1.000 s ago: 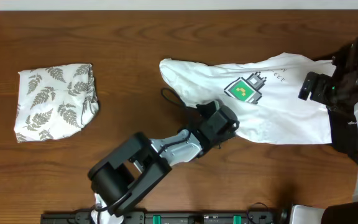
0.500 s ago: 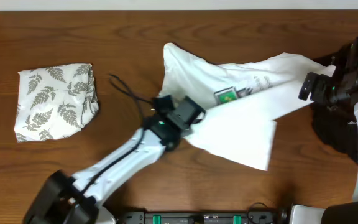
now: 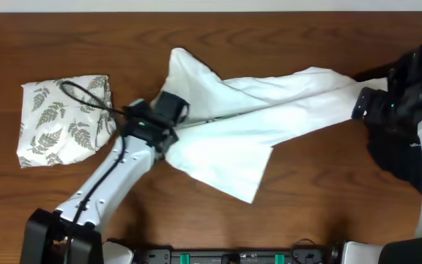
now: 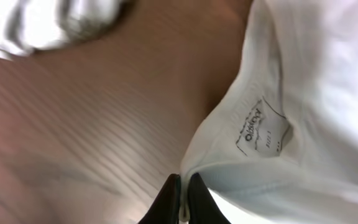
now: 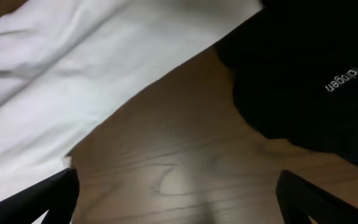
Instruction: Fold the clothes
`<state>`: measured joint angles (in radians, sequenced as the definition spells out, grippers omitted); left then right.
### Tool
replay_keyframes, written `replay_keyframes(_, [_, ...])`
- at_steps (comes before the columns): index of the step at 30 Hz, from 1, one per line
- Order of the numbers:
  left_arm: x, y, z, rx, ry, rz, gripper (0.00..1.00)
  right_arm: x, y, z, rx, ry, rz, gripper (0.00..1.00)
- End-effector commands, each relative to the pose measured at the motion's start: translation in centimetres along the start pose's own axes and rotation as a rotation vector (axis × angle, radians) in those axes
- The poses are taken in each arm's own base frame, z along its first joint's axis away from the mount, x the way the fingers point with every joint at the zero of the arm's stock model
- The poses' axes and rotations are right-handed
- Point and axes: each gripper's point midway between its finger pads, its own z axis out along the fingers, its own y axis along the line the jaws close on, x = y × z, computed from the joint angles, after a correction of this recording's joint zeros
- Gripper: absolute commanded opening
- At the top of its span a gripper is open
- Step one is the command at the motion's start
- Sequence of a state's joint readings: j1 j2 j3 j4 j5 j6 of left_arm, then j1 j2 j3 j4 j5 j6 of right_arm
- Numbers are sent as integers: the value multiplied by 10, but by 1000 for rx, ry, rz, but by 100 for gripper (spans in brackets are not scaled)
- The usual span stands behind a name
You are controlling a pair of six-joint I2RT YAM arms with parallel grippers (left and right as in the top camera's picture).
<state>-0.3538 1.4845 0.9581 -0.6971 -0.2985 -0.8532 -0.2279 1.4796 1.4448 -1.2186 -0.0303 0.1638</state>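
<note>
The clothes, a white T-shirt (image 3: 255,121), lie stretched and bunched across the middle of the table, with a loose flap hanging toward the front. My left gripper (image 3: 165,132) is at the shirt's left part, shut on the fabric. In the left wrist view, the black fingertips (image 4: 182,199) pinch a white seam just below the neck label (image 4: 263,127). My right gripper (image 5: 179,199) is open wide over bare wood, holding nothing. It hovers at the shirt's right end (image 3: 372,110), and the white cloth (image 5: 73,74) lies to its upper left.
A folded white fern-print cloth (image 3: 66,117) sits at the left, close to my left arm. A black garment with a small white logo (image 5: 303,74) lies at the right edge (image 3: 394,158) under my right arm. A black cable loops over the fern cloth.
My left gripper has pulled the pinched shirt edge leftward across the table, folding the shirt over itself. The chest graphic has gone out of sight. The right arm has not moved.
</note>
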Motion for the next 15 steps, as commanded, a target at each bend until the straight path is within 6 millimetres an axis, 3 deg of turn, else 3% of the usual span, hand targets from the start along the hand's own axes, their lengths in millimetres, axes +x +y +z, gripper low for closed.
replay_keyframes(1, [-16, 24, 7, -64, -18, 32, 6, 3, -2, -3, -2, -2, -9, 99])
replay_keyframes(9, [-48, 62, 19, -118, -29, -19, 6, 18, -5, 21, 5, 43, -7, 99])
replay_keyframes(13, [-54, 70, 22, -128, -31, -33, 6, 24, -6, 34, 7, 57, -6, 99])
replay_keyframes(14, [-54, 70, 22, -128, -31, -30, 17, 24, -7, 38, 7, 55, -6, 99])
replay_keyframes(15, [-54, 70, 21, -128, -31, -30, 40, 25, -7, 40, 6, 54, -6, 99])
